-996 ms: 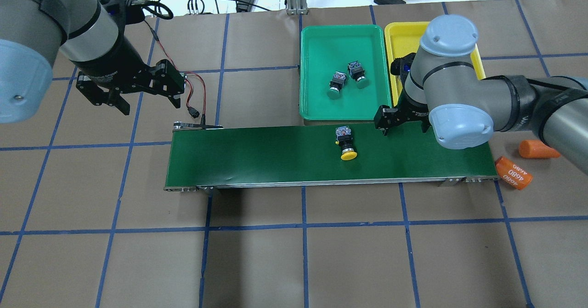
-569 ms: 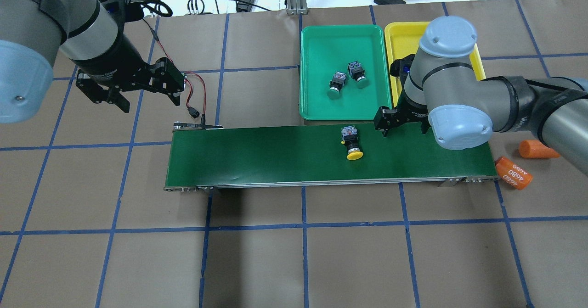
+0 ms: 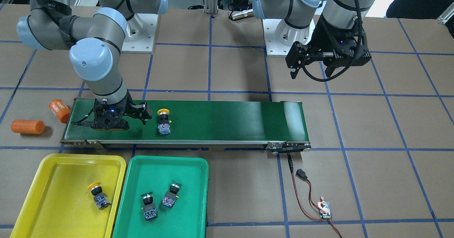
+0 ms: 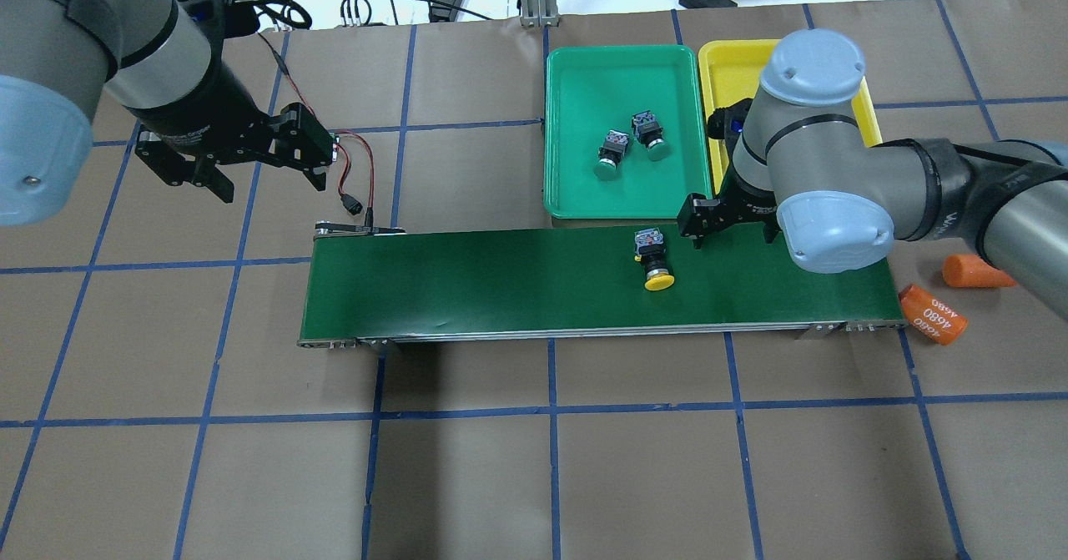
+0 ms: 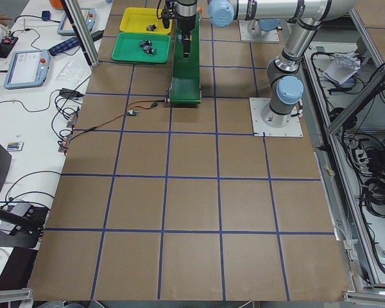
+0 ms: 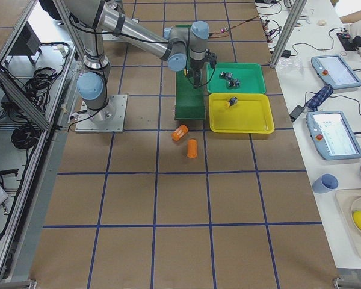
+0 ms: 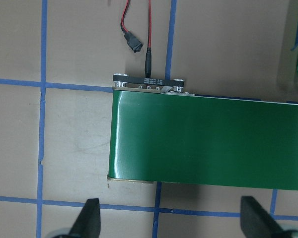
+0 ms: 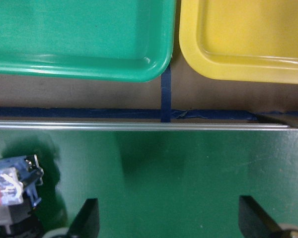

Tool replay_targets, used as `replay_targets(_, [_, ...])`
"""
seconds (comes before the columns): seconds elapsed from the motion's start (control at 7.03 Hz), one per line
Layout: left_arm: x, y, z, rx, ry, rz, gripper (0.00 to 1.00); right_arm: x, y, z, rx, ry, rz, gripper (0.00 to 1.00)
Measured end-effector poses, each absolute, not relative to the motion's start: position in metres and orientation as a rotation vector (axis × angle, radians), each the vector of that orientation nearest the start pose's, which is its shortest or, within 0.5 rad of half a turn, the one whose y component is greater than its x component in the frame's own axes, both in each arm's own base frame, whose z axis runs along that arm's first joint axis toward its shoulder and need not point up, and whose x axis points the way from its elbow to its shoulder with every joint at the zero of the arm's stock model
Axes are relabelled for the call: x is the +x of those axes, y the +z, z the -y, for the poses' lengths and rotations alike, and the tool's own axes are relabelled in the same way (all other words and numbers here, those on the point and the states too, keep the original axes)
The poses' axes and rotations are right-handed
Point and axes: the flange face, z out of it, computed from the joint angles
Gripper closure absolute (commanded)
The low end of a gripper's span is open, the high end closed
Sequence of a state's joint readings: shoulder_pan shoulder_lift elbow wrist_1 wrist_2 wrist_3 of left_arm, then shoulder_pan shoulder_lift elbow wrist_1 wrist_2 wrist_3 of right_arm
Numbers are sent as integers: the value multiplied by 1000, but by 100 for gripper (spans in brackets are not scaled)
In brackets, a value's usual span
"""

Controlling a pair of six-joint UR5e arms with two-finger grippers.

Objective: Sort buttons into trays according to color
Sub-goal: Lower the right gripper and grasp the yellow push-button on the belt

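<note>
Tape-gridded tabletop (image 4: 501, 476) | yellow push-button (image 4: 652, 261) is laid on conveyor belt (image 4: 484, 280) beside right claw (image 3: 115, 120), spread wide, empty | left claw (image 4: 274, 189) is held wide, empty | two green push-buttons (image 4: 607, 154) are seen in green tray (image 4: 584, 203)

Seen from the robot, the belt (image 4: 517, 285) runs left to right across the table (image 4: 250, 476). One button (image 4: 653, 261) lies on it, right of the middle and just left of the right end effector (image 3: 113, 121). Behind the belt two trays sit side by side. The left tray (image 4: 576, 176) holds two buttons (image 4: 612, 153), and the right tray (image 4: 726, 68) holds one button (image 3: 97, 194). Two cylinders (image 4: 933, 314) lie off the belt's right end.
</note>
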State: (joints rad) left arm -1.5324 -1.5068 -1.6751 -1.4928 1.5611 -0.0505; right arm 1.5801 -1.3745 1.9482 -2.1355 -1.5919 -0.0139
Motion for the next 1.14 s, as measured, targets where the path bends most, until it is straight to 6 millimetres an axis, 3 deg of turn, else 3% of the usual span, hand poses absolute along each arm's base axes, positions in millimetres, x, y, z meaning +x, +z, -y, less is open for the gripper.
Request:
replay_targets(0.43, [-113, 476, 473, -145, -64, -3147, 0, 147, 283, 502, -17, -41, -3146, 0])
replay_targets(0.71, [-110, 476, 474, -152, -64, -3147, 0, 169, 294, 493, -68, -80, -3139, 0])
replay_targets(1.0, [-105, 478, 473, -169, -70, -3146, 0, 182, 280, 494, -93, -70, -3142, 0])
replay_targets(1.14, [-104, 478, 474, -176, -71, -3145, 0, 189, 266, 497, -117, -70, -3151, 7])
